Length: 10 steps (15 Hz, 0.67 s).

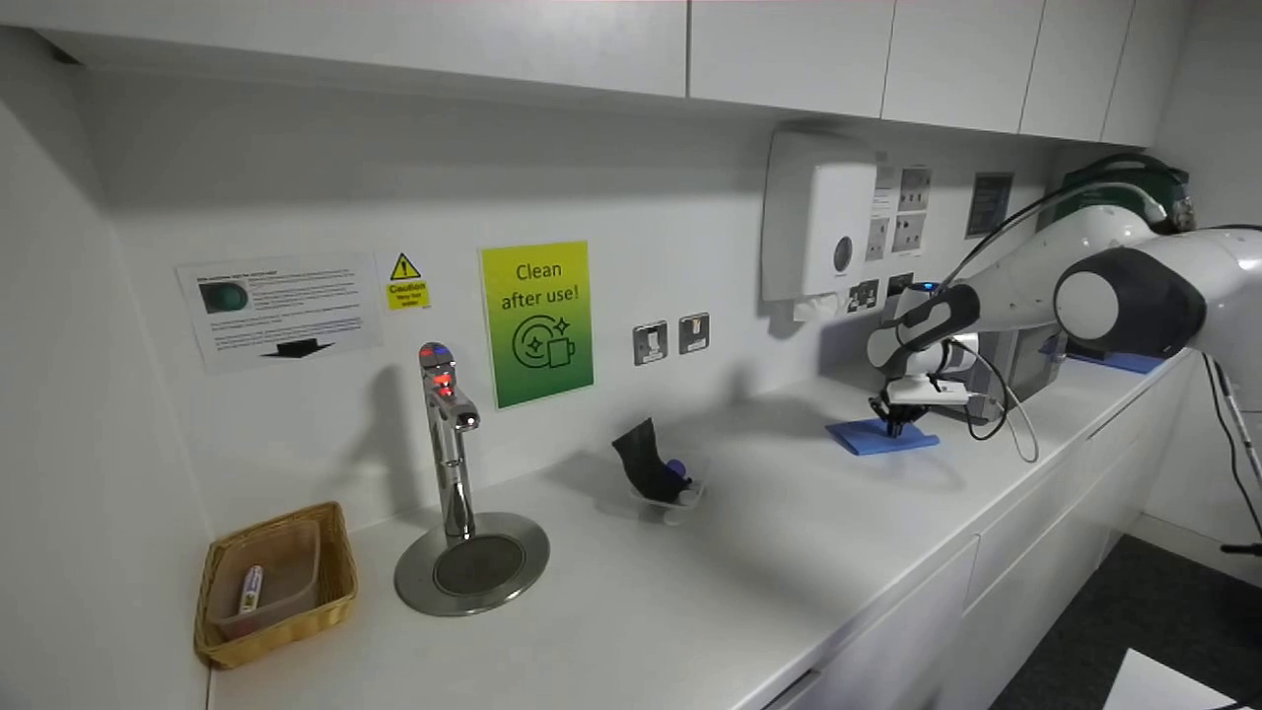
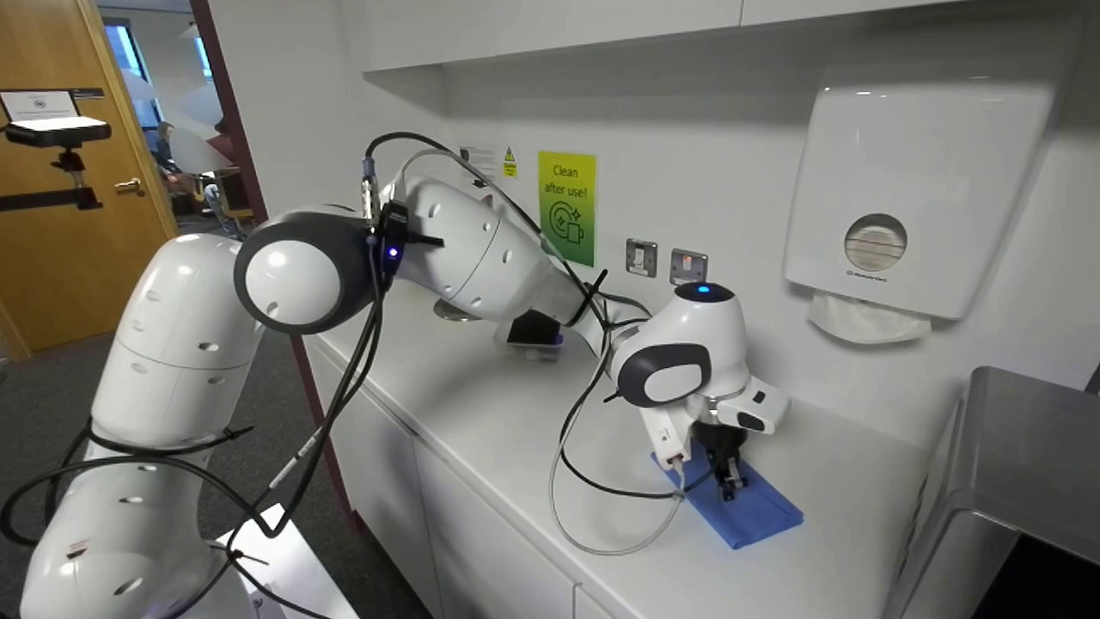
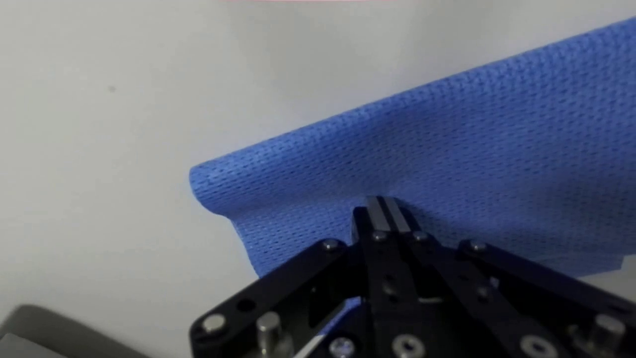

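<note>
- Your blue cloth point(image 3: 497, 149) lay folded on the white desk point(image 3: 114, 174), beneath the gripper point(image 3: 382, 200); both exterior views placed it there too.
- Your gripper was closed all the way, its fingertips side by side and pointing down at the cloth. No fabric showed pinched between them, so it seemed to have hold of nothing; whether the tips pressed on the weave or hung just above it, you could not tell.
- The cloth looked thin, soft and light, and its dimpled weave suggested decent friction and little risk of damage. Being limp, it was likely to sag or crease.
- Your best hold looked to be the raised, rounded fold at 12 o'clock from the fingertips in the wrist view; the flat middle offered less to pinch.
- In that view the fold ran from between 8 and 9 o'clock to between 2 and 3 o'clock.
- In an exterior view the cloth's long axis ran from 10 to 4 o'clock, with the grey appliance point(image 2: 1066, 438) at 3 o'clock and the towel dispenser point(image 2: 919, 172) at 1 o'clock from your gripper.
</note>
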{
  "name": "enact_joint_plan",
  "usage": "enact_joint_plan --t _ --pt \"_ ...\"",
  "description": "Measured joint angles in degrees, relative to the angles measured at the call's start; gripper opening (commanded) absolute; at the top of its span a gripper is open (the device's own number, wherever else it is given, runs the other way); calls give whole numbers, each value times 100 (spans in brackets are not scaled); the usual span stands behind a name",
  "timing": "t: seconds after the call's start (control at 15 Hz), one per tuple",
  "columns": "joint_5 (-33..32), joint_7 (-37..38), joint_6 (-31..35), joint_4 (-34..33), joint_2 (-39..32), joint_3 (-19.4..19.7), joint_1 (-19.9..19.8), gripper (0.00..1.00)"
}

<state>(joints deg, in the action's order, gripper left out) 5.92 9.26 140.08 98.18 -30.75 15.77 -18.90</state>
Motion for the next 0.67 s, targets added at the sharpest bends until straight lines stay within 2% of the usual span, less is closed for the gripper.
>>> enact_joint_plan --t 0.47,0.67 --pt "656 -142 -106 -564 -291 -535 -127 0" --pt "750 -195 -196 -811 -386 -759 -126 0"
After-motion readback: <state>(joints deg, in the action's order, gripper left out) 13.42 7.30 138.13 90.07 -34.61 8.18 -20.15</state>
